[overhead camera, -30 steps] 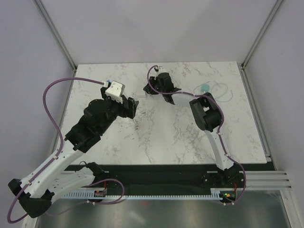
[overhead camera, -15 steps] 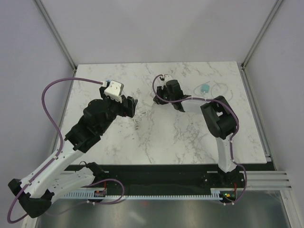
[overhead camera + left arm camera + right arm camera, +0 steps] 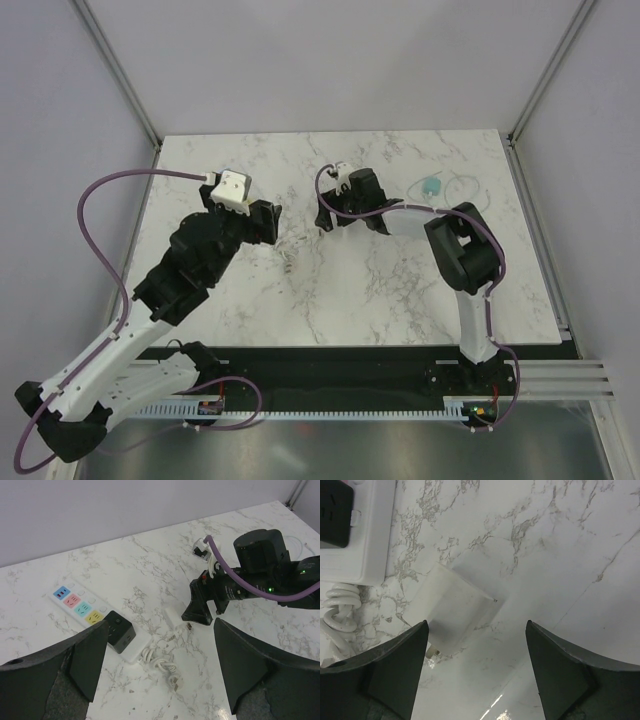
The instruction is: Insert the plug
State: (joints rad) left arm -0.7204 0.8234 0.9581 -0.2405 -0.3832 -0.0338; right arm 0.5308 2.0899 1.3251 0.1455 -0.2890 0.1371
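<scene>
The white plug (image 3: 455, 611) lies flat on the marble, its metal prongs (image 3: 189, 626) pointing at the near side. My right gripper (image 3: 475, 672) hangs open just over it, nothing between its fingers; the plug sits ahead of the left finger (image 3: 395, 675). The white power strip (image 3: 85, 611) with coloured sockets carries a black cube adapter (image 3: 119, 631) at its near end. My left gripper (image 3: 160, 627) is open and empty, raised above strip and plug. In the top view the left gripper (image 3: 266, 222) covers the strip, and the right gripper (image 3: 333, 211) is beside it.
A coiled white cable (image 3: 161, 661) with its own small plug lies just before the strip's end. A teal object (image 3: 432, 186) with a clear tube rests at the table's back right. The right arm's purple cable (image 3: 227, 567) loops above its wrist.
The right gripper has gone from shut to open and has moved across the table toward the white plug. The left arm has shifted slightly left.
</scene>
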